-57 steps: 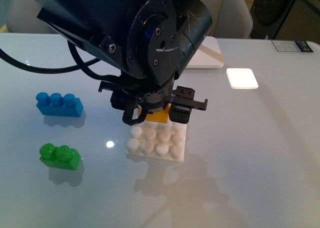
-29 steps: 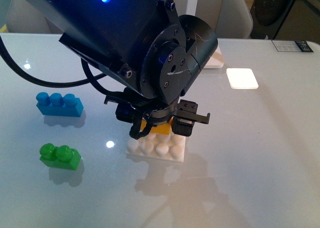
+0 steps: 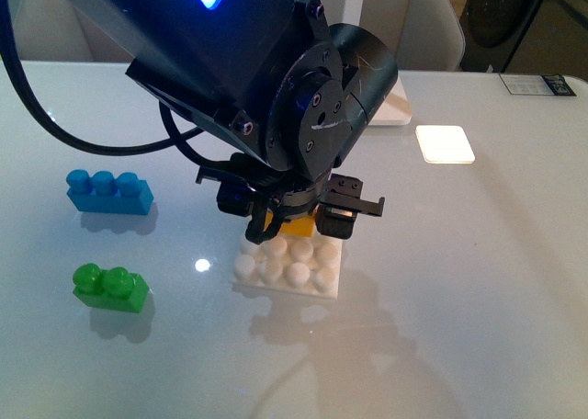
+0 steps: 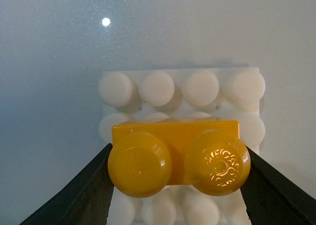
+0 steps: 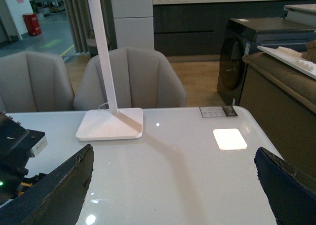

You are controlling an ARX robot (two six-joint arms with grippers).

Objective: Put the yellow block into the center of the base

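The white table fills the front view, glossy enough to mirror what hangs above it. The left arm, a bulky black mass with a blue light on its casing, reaches down over the middle of the table and hides much of the far side. Behind it a lamp foot sits at the far edge, its thin pole rising out of the right wrist view.

The right gripper is held up high, away from the bricks, its jaws spread wide with nothing between them (only the table and the room beyond show in the gap).

The base lies flat near the table's centre, directly under the left arm. Well to its left are the blue brick, further from the robot, and the green brick, nearer; both stand apart from each other and from the base.

The left gripper is closed onto the block, one black finger pressed against each short end, studs facing up at the wrist camera. The block hangs level over the base, covering its two middle columns, with the outer studs showing on either side and a full row clear beyond it. Whether its underside already touches the studs cannot be told from either view.
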